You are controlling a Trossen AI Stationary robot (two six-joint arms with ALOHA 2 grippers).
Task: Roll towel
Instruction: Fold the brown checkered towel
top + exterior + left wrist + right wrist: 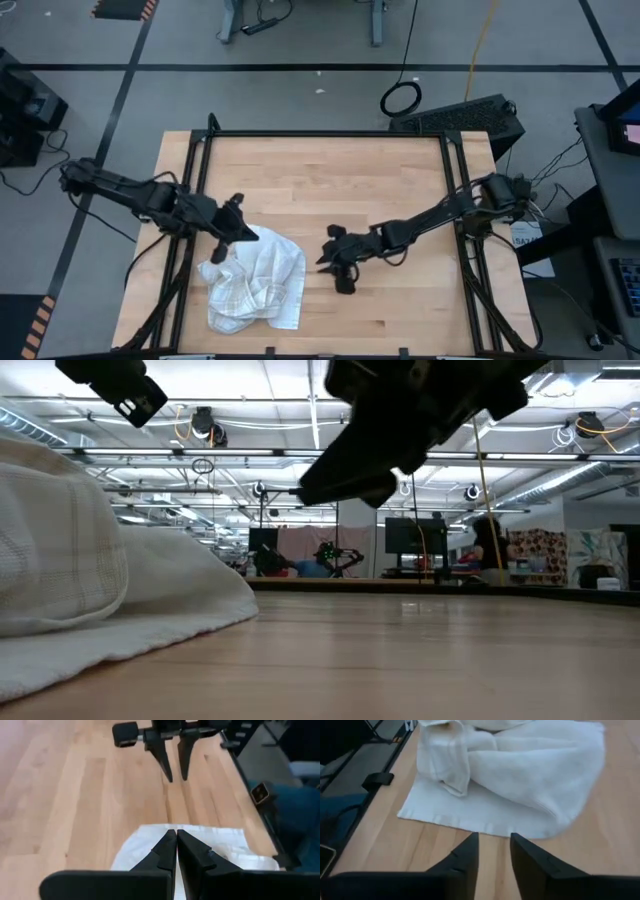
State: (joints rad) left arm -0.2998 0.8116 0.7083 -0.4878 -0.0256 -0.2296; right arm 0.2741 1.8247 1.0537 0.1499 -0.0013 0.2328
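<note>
Where the left arm reaches in over the wooden table, its left gripper hangs high above the far edge of the towel, fingers pressed together with barely a slit between them, as its own wrist camera shows; they do not touch the cloth. That towel lies crumpled in a loose heap near the front edge, left of centre, one flat hemmed layer spread underneath and thicker folds bunched on top. From table height it rises as a soft white mound at the left. Further right, just beside the towel's right edge but clear of it, the right gripper hovers with its fingers slightly spread, a narrow gap of bare wood showing between them
</note>
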